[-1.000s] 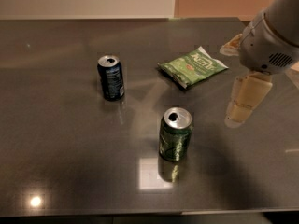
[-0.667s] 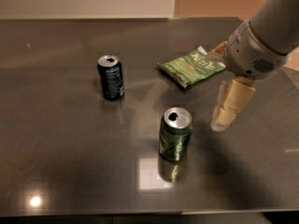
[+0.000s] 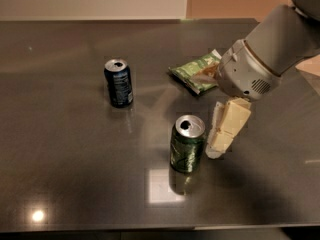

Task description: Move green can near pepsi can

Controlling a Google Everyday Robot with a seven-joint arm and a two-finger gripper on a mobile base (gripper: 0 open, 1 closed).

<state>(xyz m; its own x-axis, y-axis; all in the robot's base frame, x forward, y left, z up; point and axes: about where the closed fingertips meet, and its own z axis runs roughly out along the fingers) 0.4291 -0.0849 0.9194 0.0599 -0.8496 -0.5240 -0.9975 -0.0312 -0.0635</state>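
The green can (image 3: 187, 144) stands upright on the dark table (image 3: 75, 184), a little right of the middle, its top opened. The pepsi can (image 3: 118, 82) stands upright to the back left of it, well apart. My gripper (image 3: 219, 146) hangs down from the grey arm (image 3: 265, 54), which reaches in from the upper right. The gripper is just to the right of the green can, at the height of its upper half, very close to its side. It holds nothing that I can see.
A flat green chip bag (image 3: 196, 73) lies behind the green can, partly hidden by the arm's wrist. A bright light reflection (image 3: 162, 186) shows on the table in front of the green can. The table's front edge runs along the bottom.
My gripper has moved left and down towards the green can, from well off to its right to right beside it. Both cans and the chip bag have stayed in place.
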